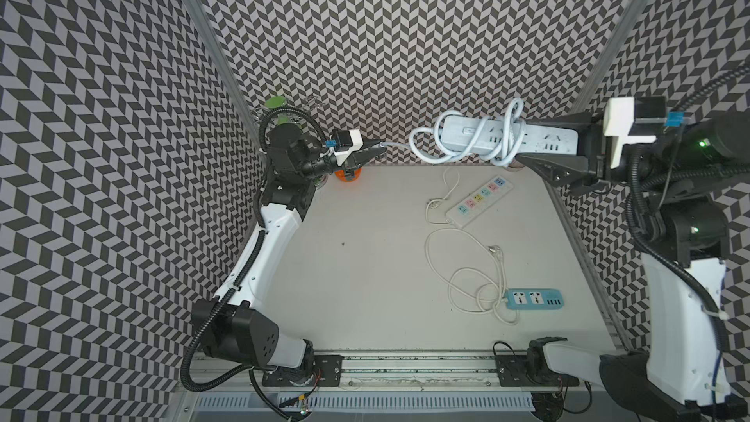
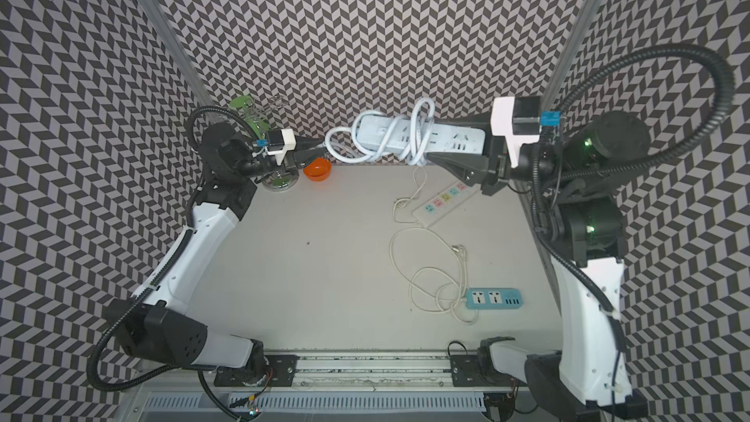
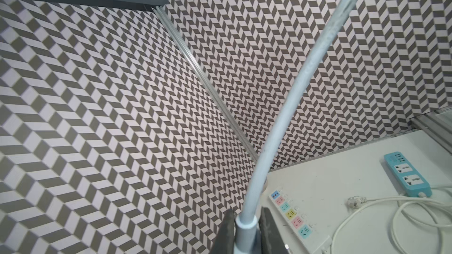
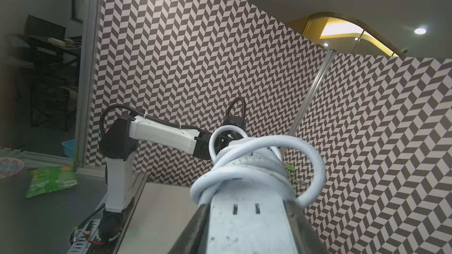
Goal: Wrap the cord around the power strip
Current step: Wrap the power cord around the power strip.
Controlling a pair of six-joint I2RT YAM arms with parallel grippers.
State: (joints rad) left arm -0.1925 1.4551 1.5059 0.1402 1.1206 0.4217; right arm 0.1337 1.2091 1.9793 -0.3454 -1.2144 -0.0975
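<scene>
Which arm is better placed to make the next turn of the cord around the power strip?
Probably left: the left fingers grip the cord at its free end, beside the lifted power strip, while the right fingers are busy holding that strip.

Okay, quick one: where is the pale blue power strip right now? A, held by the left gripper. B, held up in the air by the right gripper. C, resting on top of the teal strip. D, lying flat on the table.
B: the right gripper is clamped on one end of the power strip, holding it above the table, while the left gripper grips only the cord.
</scene>
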